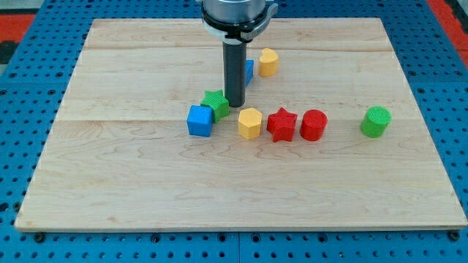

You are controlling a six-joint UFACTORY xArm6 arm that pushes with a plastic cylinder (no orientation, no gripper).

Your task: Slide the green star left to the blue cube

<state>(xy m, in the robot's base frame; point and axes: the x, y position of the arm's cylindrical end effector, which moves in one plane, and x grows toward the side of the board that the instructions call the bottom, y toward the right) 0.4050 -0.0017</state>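
Near the board's middle, a little toward the top edge: my tip (235,107), planted just at the view's right of the green star (216,103), touching or all but touching its flank. No jaws here to clench or release, only a bare rod, so nothing grasped; contact by pushing alone.

Immediately left of the tip, the green star; pressed against its lower-left side, the blue cube (199,120), the two apparently in contact, no wood visible between them. Judged from that: task essentially done, star already brought left against the cube. Left to do, at most a slight nudge to seat it squarely, then backing the rod away without dragging the star.

Green star: low, lobed outline, bright green, lying flat, partly hidden by the blue cube on its lower-left side, so exact point count hard to tell.

Farther out, behind the rod toward the top edge: another blue block (248,71), mostly hidden, shape unclear, and a yellow block (268,62) beside it. Toward the right edge, in a row: yellow hexagonal block (250,123), red star (281,124), red cylinder (313,125), then well apart, green cylinder (376,121).
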